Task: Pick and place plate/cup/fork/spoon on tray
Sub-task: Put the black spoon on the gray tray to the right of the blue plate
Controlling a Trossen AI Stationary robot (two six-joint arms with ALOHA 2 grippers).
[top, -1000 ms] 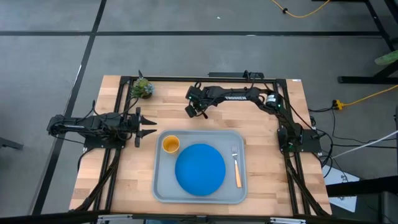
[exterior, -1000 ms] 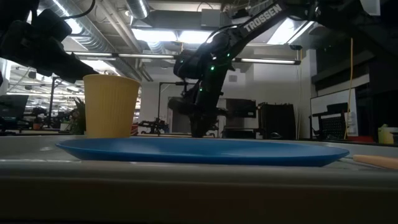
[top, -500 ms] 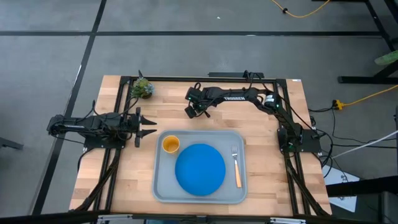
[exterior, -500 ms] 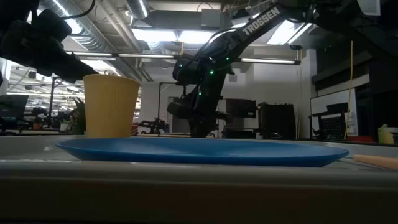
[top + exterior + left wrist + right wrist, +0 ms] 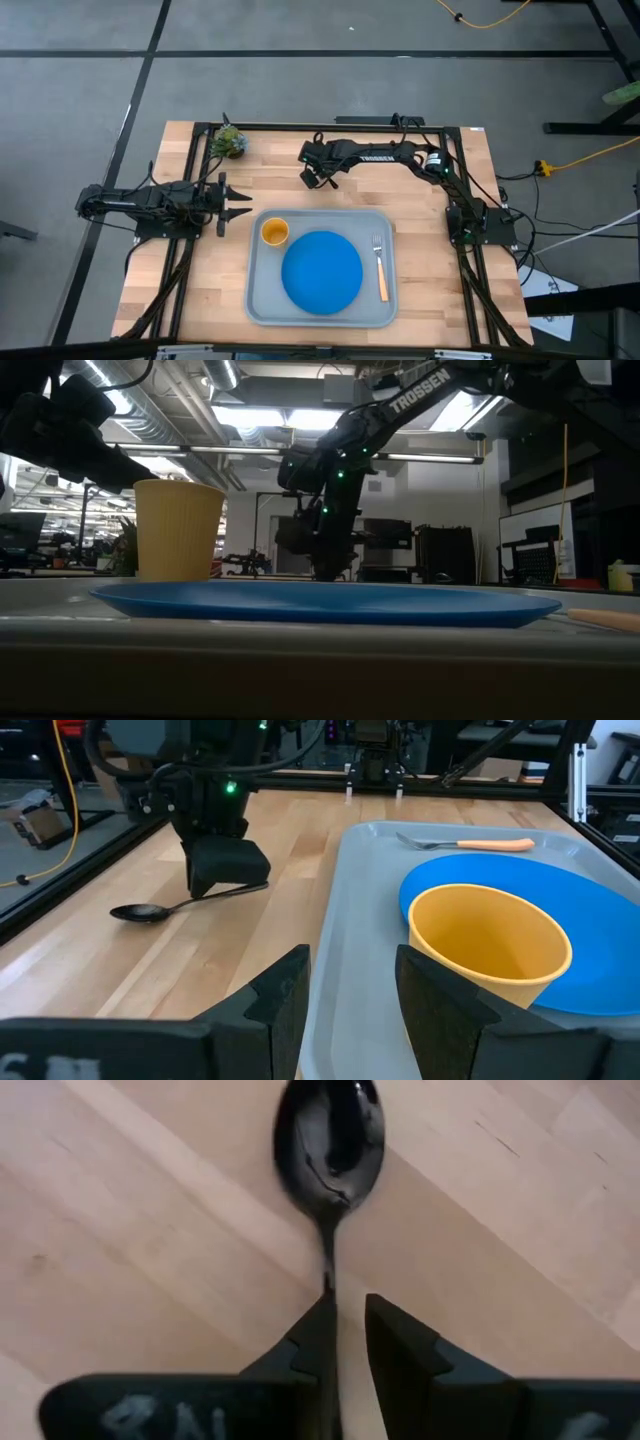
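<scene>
3 items already sit on the tray [image 5: 258, 300]. Last one, the spoon [image 5: 180, 905], lies on bare wood behind the tray's far edge, right gripper [image 5: 343, 1325] still part open over its handle, bowl pointing straight out from the fingers. Left gripper [image 5: 350, 995] waits open beside the tray.

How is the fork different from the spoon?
The fork has a light orange handle and silver tines, while the spoon is dark metal all over. The fork lies in the tray, beside the blue plate; the spoon is out on the wooden table. Nothing holds the fork, and the right gripper is not yet pinching the spoon's handle. Both are small and thin.
</scene>
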